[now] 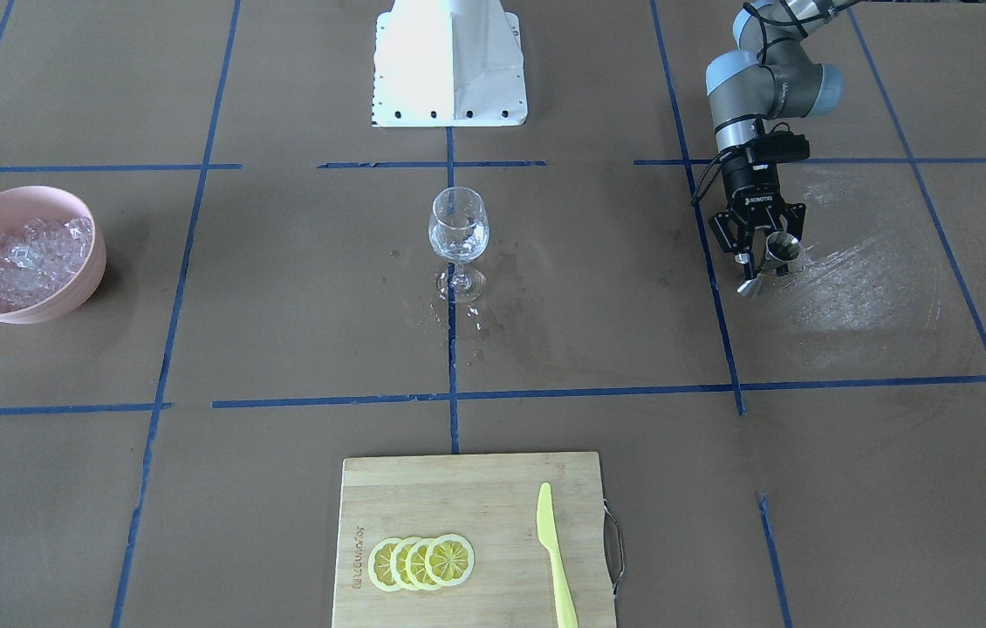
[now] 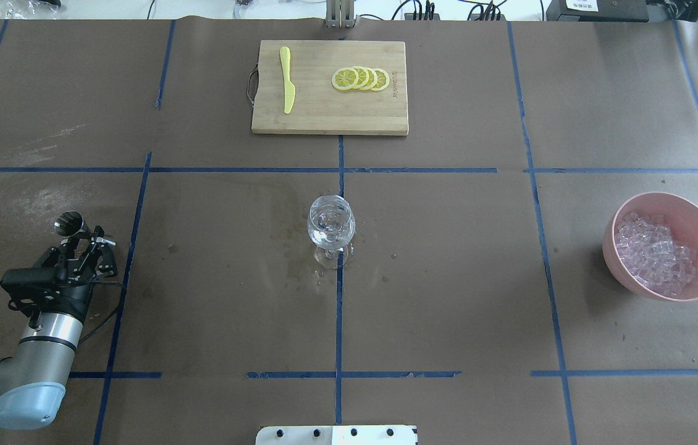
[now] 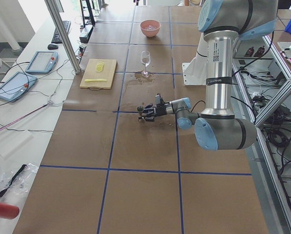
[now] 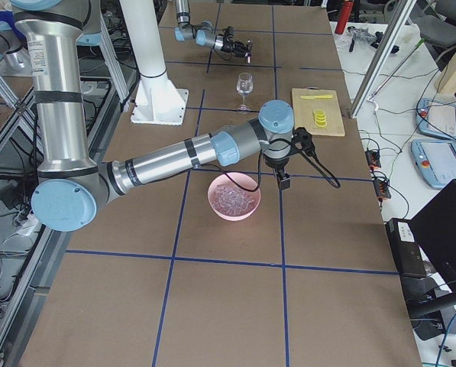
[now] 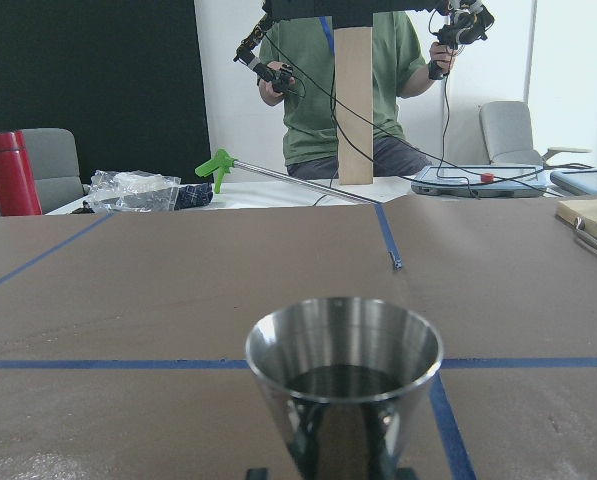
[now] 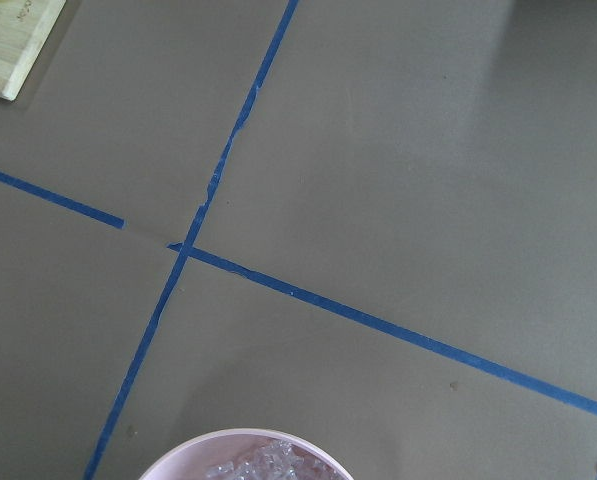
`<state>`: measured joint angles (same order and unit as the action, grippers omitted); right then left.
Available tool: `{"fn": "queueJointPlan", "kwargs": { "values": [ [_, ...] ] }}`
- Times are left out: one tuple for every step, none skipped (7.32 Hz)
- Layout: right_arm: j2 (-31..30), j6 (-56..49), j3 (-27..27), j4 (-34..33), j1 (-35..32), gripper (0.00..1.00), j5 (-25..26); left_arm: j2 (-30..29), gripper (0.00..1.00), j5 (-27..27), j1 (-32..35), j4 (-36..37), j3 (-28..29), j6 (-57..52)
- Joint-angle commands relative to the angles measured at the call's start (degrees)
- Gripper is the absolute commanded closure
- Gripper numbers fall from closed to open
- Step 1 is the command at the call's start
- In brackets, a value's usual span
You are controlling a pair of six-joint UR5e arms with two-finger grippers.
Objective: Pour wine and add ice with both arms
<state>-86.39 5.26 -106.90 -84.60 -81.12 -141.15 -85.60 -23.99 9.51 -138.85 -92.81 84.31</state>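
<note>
- At the robot's left side of the surface (image 1: 301,288), the left gripper (image 1: 763,260) reaches out level, its fingers closing around the waist of a steel jigger (image 1: 781,249).
- In the left wrist view the jigger stands upright with its open mouth up; the inside looks dark, and I cannot tell if anything is in it.
- At the middle of the surface, a stemmed wine glass (image 1: 458,228) stands upright on a blue tape line, well apart from the left gripper. Wet spots lie around its foot.
- At the robot's right side, the ice (image 1: 35,253) is heaped in a pink bowl (image 1: 87,279), well apart from the glass.
- In the right side view, the right arm (image 4: 174,160) stretches out over the surface, and the right gripper (image 4: 282,180) hangs just beyond the bowl's far rim. Its fingers show too small there to tell wide from narrow.
- The right wrist view looks down on brown paper, crossed blue tape and the bowl's rim with ice at the bottom edge; no fingers show in it.
- On the operators' side, a wooden cutting board (image 1: 475,488) carries four overlapping lemon slices (image 1: 421,561) and a yellow knife (image 1: 554,558) lying beside them.
- Behind the jigger in the left wrist view, a person (image 5: 343,80) in a green shirt stands past the surface's end, holding hand controllers.
</note>
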Motion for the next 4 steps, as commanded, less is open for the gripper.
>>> {"fn": "queueJointPlan", "kwargs": {
  "values": [
    [-0.1,0.2,-0.1,0.0,0.0,0.0,0.0,-0.1,1.0,0.0,0.1,-0.4,-0.4,-3.2],
    [-0.1,0.3,0.0,0.0,0.0,0.0,0.0,0.0,1.0,0.0,0.1,-4.6,-0.3,-5.8],
    [-0.1,0.5,0.0,0.0,0.0,0.0,0.0,0.1,1.0,-0.1,0.2,-11.4,-0.2,-11.0],
    [0.0,1.1,0.0,0.0,0.1,0.0,0.0,0.0,1.0,-0.6,0.8,-18.7,-0.3,-18.7]
  ]
}}
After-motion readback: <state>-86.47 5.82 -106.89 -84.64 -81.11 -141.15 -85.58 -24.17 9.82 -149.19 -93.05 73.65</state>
